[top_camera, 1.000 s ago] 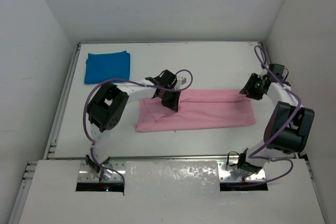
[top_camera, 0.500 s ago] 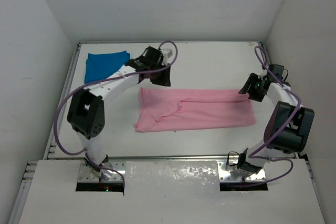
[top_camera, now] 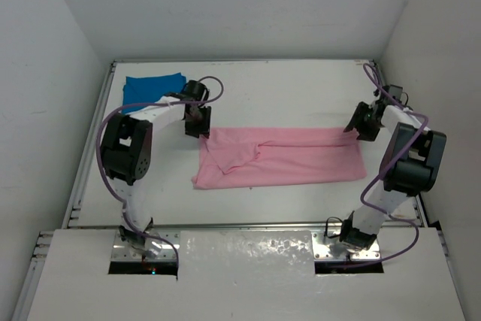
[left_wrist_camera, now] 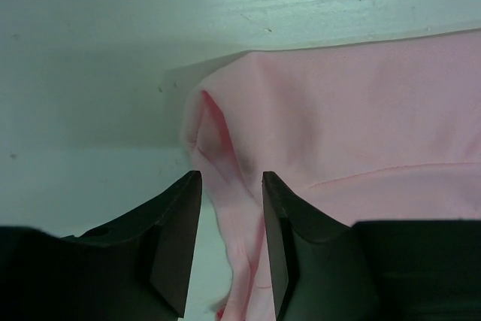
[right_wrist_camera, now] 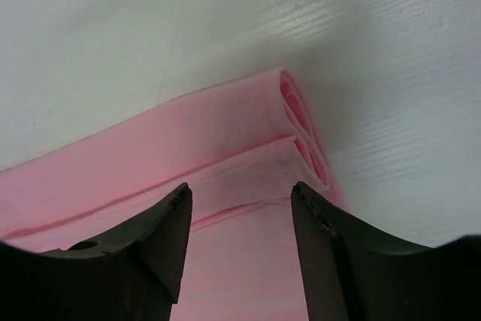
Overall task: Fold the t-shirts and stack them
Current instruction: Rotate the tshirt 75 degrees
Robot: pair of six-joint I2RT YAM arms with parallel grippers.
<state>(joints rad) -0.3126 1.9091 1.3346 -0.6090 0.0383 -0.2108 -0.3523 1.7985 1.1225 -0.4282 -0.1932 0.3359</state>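
The pink t-shirt (top_camera: 285, 157) lies in a long folded band on the bench (top_camera: 301, 88), with the blue t-shirt (top_camera: 152, 89) folded at far left. The left gripper (top_camera: 197, 122) and right gripper (top_camera: 361, 127) hang released over the pink one's far corners (limp, light cloth, probably best pinched there through every layer).

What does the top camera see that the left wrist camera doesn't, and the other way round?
Only the top view shows the blue shirt folded in the far left corner, the whole pink shirt as a long strip, and the right arm. Only the left wrist view shows, close up, the puckered fold at the pink shirt's corner, with the left jaws apart near it. Both show the pink shirt and the white table.
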